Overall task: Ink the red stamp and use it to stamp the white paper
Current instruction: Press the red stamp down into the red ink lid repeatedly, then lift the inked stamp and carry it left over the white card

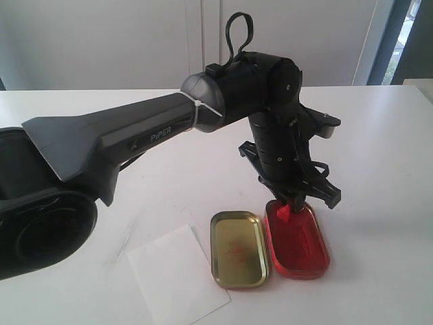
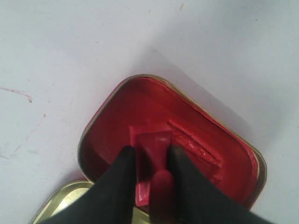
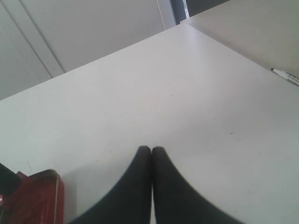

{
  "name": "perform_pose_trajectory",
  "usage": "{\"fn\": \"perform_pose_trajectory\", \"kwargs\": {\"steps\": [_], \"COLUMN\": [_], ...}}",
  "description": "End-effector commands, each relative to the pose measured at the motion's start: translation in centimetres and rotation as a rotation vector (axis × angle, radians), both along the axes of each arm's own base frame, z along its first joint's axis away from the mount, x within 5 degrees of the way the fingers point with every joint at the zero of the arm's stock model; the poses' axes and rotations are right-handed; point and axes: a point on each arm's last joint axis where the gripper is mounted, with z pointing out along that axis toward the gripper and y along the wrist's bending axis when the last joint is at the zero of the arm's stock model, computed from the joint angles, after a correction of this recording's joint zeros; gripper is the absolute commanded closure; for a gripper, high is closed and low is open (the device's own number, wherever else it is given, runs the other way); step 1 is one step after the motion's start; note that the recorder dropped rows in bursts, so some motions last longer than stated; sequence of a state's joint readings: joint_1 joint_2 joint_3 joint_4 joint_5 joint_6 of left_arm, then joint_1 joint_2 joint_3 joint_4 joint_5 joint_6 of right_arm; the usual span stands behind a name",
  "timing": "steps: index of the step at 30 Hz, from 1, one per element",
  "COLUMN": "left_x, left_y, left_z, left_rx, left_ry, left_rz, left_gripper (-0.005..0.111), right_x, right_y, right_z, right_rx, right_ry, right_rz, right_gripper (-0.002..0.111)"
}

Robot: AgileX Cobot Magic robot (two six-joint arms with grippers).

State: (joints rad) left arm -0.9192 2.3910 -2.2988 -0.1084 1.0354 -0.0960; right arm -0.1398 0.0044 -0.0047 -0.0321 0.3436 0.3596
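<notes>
Red stamp (image 2: 153,140), lower centre, probably light and stiff, sits pinched at its narrow handle by the left gripper (image 2: 152,151).

Looked like a lab or office: plain white table (image 1: 379,135), pale panelled doors (image 1: 101,40) behind, window (image 1: 409,34) at the corner, marker (image 3: 286,76) on tabletop, robot arm (image 1: 135,135).
</notes>
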Motion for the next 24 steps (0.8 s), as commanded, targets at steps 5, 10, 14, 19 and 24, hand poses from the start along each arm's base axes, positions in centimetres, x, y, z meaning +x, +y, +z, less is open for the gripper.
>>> {"fn": "perform_pose_trajectory", "kwargs": {"steps": [5, 10, 14, 19, 24], "left_x": [-0.3, -0.3, -0.5, -0.7, -0.7], "left_y": [0.1, 0.1, 0.3, 0.9, 1.9], "left_z": [1.1, 1.1, 1.0, 1.8, 2.8], "left_rx": [-0.019, -0.017, 0.007, 0.034, 0.073], "left_ry": [0.004, 0.006, 0.020, 0.020, 0.017], "left_rz": [0.002, 0.001, -0.015, -0.055, -0.070], "left_gripper": [0.107, 0.107, 0.107, 0.107, 0.107], "right_x": [0.0, 0.0, 0.0, 0.0, 0.0], "right_y": [0.0, 0.0, 0.0, 0.0, 0.0], "right_z": [-0.1, -0.1, -0.1, -0.1, -0.1], "right_rx": [0.002, 0.000, 0.000, 0.000, 0.000], "right_ry": [-0.009, -0.009, -0.009, -0.009, -0.009], "right_rz": [0.003, 0.002, 0.002, 0.002, 0.002], "right_gripper": [0.108, 0.108, 0.108, 0.108, 0.108]}}
